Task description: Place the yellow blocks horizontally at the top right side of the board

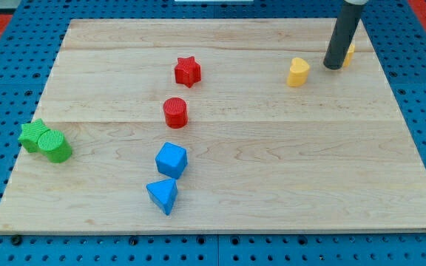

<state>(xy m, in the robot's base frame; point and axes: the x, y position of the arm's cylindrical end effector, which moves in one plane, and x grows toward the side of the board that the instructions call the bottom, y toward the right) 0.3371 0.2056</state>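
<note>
A yellow heart-shaped block [297, 72] stands at the view's upper right of the wooden board [272, 162]. A second yellow block [350, 52] lies further right, mostly hidden behind my rod, so its shape cannot be made out. My tip [333, 66] rests on the board right against this second yellow block's left side, about 45 px to the right of the heart block.
A red star [187, 71] and a red cylinder [175, 112] sit left of centre. A blue cube [171, 159] and a blue triangular block [163, 195] lie below them. A green star [31, 134] and a green cylinder [55, 146] touch at the left edge.
</note>
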